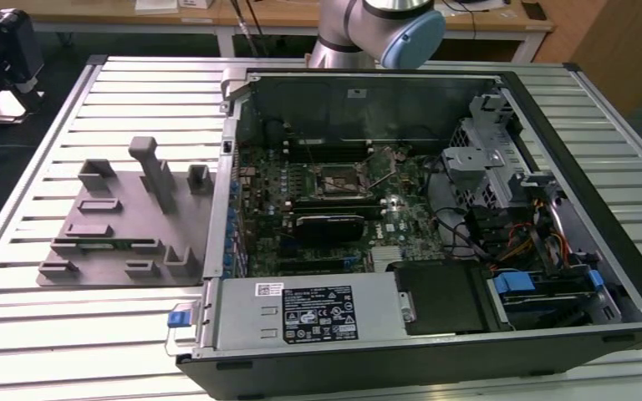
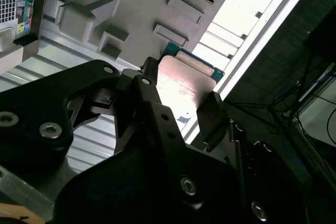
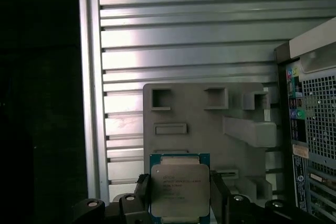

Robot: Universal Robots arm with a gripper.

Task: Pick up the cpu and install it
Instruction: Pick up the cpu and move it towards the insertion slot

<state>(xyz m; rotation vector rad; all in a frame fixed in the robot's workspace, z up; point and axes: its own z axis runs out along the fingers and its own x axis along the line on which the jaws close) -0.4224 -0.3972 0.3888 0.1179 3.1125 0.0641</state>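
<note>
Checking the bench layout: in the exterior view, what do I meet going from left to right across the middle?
Grey plastic fixture → motherboard inside the open case → metal drive cage.

Robotics lab: robot arm (image 1: 383, 29), slatted metal bench (image 1: 87, 342), opened computer case (image 1: 354, 104).

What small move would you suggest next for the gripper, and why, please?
Probably carry the cpu toward the open case: the gripper is shut on it above the grey fixture, while the socket on the motherboard looks empty.
</note>
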